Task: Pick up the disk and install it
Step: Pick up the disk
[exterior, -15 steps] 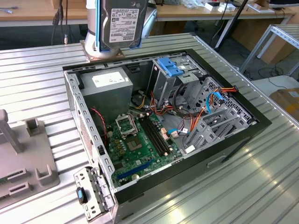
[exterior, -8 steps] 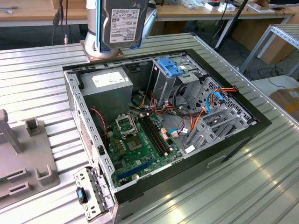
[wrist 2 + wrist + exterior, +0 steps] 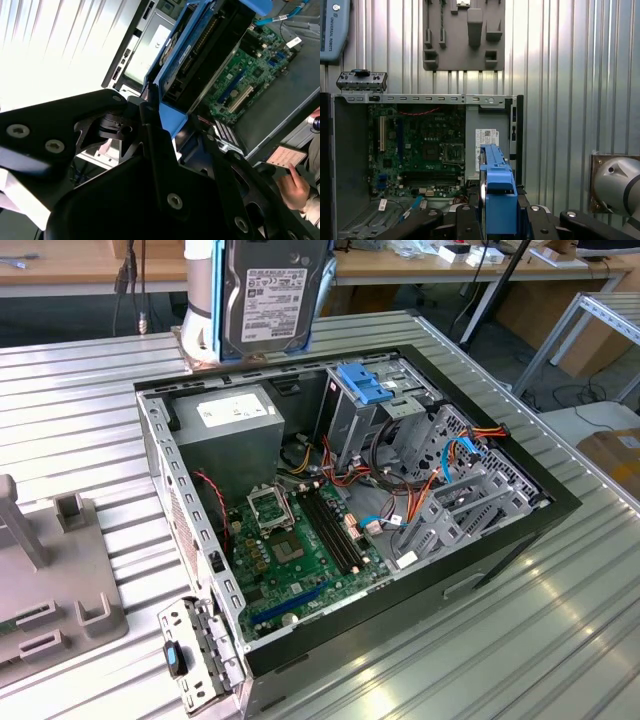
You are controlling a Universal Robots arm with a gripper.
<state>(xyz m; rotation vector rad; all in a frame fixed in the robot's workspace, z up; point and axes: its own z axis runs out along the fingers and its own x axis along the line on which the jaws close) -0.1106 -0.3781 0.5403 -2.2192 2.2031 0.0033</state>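
Note:
The disk [image 3: 265,298], a dark grey hard drive with a white label and blue side rails, hangs upright above the far edge of the open computer case [image 3: 490,560]. In the first wrist view the disk [image 3: 497,192] appears edge-on, its blue rail facing the camera. My gripper [image 3: 499,222] is shut on it, with black fingers [image 3: 465,220] pressed against both sides. In the second wrist view the disk [image 3: 200,55] sticks out from the gripper [image 3: 175,127] over the case's motherboard [image 3: 250,80].
The case lies open on a ribbed metal table [image 3: 560,640]. Inside it are a power supply [image 3: 235,425], a drive cage with a light-blue latch plate [image 3: 365,385] and cables. A grey fixture [image 3: 50,580] sits at the exterior view's left. A person's hand [image 3: 295,190] is near the case.

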